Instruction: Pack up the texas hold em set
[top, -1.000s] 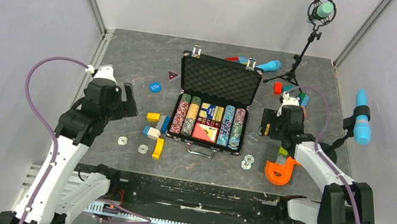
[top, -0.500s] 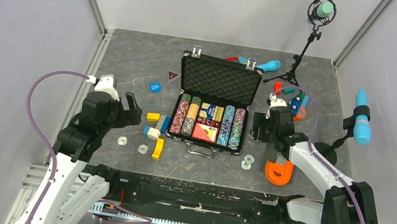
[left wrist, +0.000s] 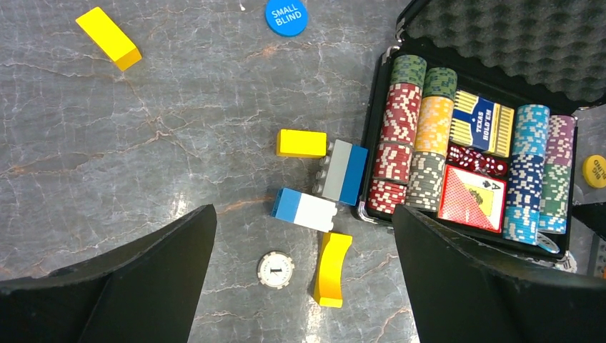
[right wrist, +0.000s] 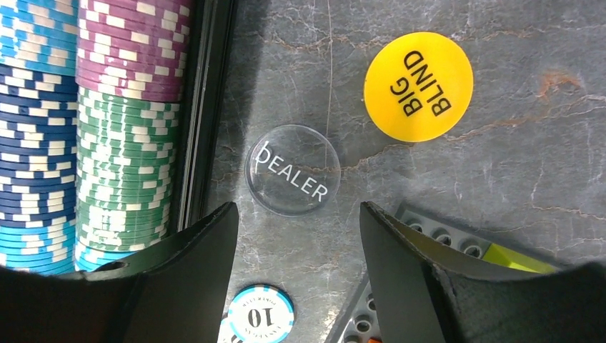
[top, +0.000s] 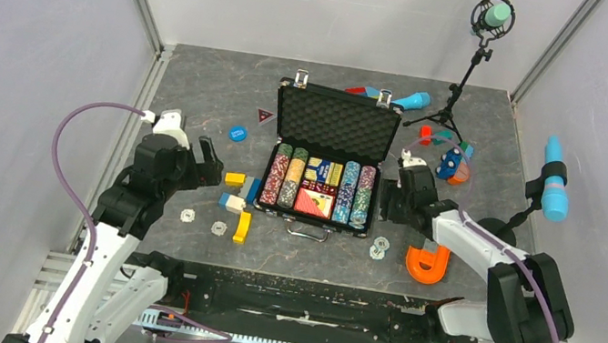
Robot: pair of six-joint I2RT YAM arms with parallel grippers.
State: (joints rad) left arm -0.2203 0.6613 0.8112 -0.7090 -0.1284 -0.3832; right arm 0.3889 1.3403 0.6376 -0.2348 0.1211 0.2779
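Buttons (top: 238, 133) outside briefcase (top: 336, 121): four; loose chips (top: 219, 228): four.

The black briefcase (top: 311, 221) lies open mid-table, its foam-lined lid (top: 337, 125) tilted back on the far side; rows of chips (top: 288, 178) fill its left and right sides, with card decks (top: 314, 203) between them; a clear dealer button (right wrist: 292, 170) and a yellow big blind button (right wrist: 418, 86) lie just right of it; a blue small blind button (left wrist: 286, 14) lies far left; loose chips (top: 219, 228) lie near both near corners.

Briefcase (top: 335, 126), blocks (top: 231, 202) left, dealer button (right wrist: 291, 169) right — seemingly apart
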